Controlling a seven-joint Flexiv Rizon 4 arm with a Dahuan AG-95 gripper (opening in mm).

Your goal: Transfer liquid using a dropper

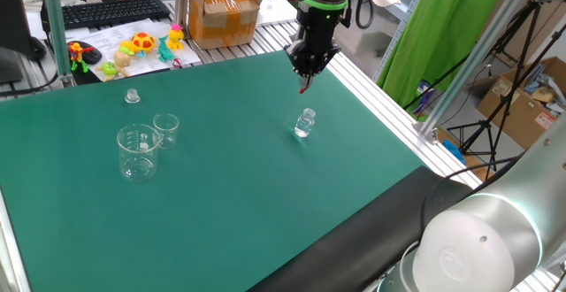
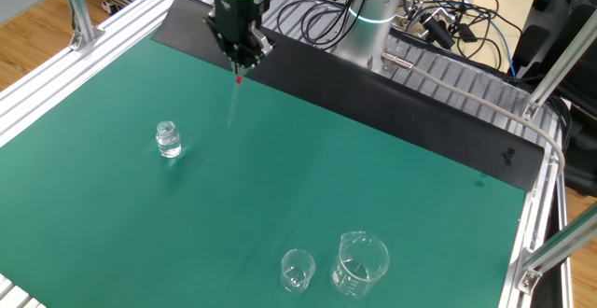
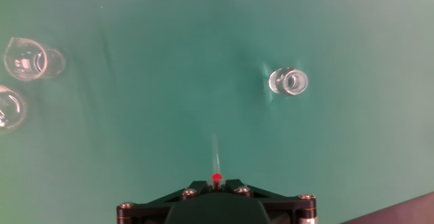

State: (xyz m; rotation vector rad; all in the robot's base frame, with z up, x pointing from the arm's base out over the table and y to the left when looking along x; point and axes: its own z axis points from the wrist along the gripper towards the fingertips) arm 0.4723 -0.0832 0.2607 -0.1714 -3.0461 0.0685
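Claw (image 1: 309, 73): upper centre, I see it clamped on the dropper (image 2: 239, 77).
Vial (image 1: 304, 123): mid-frame on my desk (image 1: 230, 212).

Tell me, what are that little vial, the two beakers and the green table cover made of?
The vial and both beakers, larger and smaller, look like clear glass: see-through, with bright glints on the rims, though clear plastic is possible. The table cover looks like a matte green rubbery mat, showing no sharp reflections.
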